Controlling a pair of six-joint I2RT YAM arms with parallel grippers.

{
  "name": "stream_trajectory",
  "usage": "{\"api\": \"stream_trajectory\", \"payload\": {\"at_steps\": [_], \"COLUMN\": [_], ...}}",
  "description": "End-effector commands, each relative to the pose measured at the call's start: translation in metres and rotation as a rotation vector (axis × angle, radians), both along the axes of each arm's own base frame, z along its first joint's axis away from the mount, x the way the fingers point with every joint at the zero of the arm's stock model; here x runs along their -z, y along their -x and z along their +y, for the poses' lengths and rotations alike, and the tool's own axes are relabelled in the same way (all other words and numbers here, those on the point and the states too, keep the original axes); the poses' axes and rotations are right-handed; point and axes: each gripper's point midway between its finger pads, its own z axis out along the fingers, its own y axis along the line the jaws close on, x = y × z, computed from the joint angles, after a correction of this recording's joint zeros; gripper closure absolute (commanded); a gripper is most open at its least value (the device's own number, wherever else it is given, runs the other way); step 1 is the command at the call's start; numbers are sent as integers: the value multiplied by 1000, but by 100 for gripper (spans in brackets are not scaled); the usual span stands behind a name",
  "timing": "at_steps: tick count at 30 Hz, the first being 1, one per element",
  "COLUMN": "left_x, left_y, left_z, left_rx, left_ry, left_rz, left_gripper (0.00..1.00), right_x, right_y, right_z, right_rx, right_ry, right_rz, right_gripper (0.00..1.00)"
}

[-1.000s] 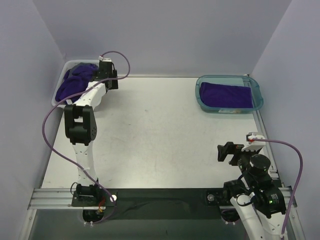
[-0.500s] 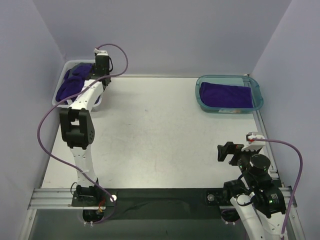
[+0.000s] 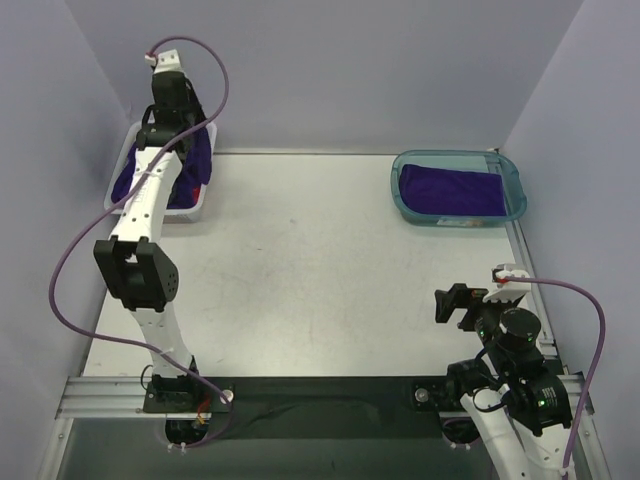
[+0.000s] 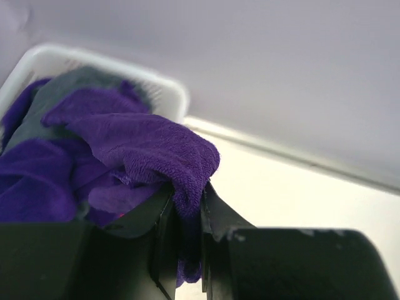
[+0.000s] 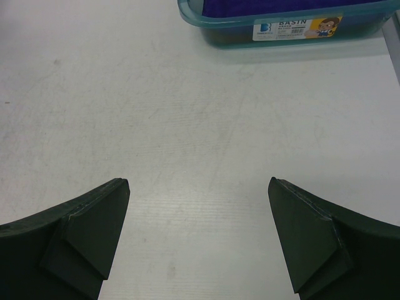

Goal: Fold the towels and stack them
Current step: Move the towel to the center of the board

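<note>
A deep purple towel [image 4: 144,140] is pinched between the fingers of my left gripper [image 4: 187,195], which is shut on a fold of it. In the top view that gripper [image 3: 183,128] is raised above the white slotted basket [image 3: 196,209] at the far left, and the towel [image 3: 197,155] hangs from it over the basket's right side. More purple towels [image 3: 130,180] lie bunched inside the basket. Another purple towel [image 3: 450,188] lies folded flat in the teal tray [image 3: 458,218]. My right gripper [image 5: 197,182] is open over bare table, holding nothing.
The basket's white rim [image 4: 156,84] shows behind the held towel in the left wrist view. The teal tray [image 5: 231,28] stands ahead of my right gripper [image 3: 455,305], near the table's right edge. Lilac walls close in the left, back and right sides.
My left gripper closed on a purple towel in the basket and rose, lifting it almost straight upward. The right arm has not moved.
</note>
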Motion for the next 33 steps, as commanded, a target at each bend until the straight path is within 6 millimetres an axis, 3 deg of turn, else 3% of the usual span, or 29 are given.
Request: {"api": "stream_trajectory", "payload": {"at_steps": [1, 4, 8, 10, 13, 14, 15, 16, 17, 18, 19, 20, 21, 22, 23, 25, 26, 28, 29, 30, 33], "left_x": [-154, -197, -229, -235, -214, -224, -169, -153, -149, -85, -54, -51, 19, 42, 43, 111, 112, 150, 147, 156, 154], "left_y": [38, 60, 100, 118, 146, 170, 168, 180, 210, 219, 234, 267, 289, 308, 331, 371, 385, 414, 422, 430, 434], "left_z": [-62, -107, -160, -183, -204, -202, -211, -214, -213, -217, -216, -217, -213, -207, -194, -171, -155, -135, -130, -125, -133], "left_rx": [203, 334, 483, 544, 597, 615, 607, 616, 631, 611, 608, 642, 613, 600, 581, 511, 476, 416, 415, 405, 437], "left_ry": [201, 296, 397, 417, 463, 482, 487, 494, 534, 536, 543, 574, 555, 554, 584, 560, 574, 547, 572, 574, 608], "left_rz": [-322, -391, -426, -428, -362, -385, -275, -247, -238, -108, -45, -40, 119, 174, 161, 322, 283, 381, 358, 371, 385], "left_gripper": [100, 100, 100, 100, 100, 100, 100, 100, 100, 100, 100, 99, 98, 97, 96, 92, 90, 79, 71, 54, 30], "right_x": [-9, -9, -10, -10, -9, -11, -11, -12, -14, -20, -23, -25, -31, -30, -31, -26, -23, -8, -3, 6, 24], "right_y": [-3, -3, -2, -2, -2, 0, 0, 2, 2, 3, 3, 4, 3, 4, 3, 1, -1, -6, -9, -12, -24], "right_z": [3, 3, 2, 3, 4, 10, 13, 15, 17, 23, 27, 32, 41, 46, 51, 67, 70, 81, 85, 92, 100], "right_rx": [-10, -11, -8, -12, -23, -57, -68, -81, -91, -115, -131, -156, -200, -224, -247, -307, -316, -346, -351, -360, -352], "right_ry": [-9, -11, -11, -11, -3, -18, -26, -26, -37, -58, -73, -84, -102, -116, -125, -168, -182, -208, -223, -248, -284], "right_rz": [-29, -30, -35, -35, -36, -34, -23, -18, -16, -19, -12, -4, 15, 36, 54, 122, 150, 236, 268, 328, 410], "right_gripper": [0, 0, 0, 0, 0, 0, 0, 0, 0, 0, 0, 0, 0, 1, 1, 3, 4, 6, 7, 9, 13]}}
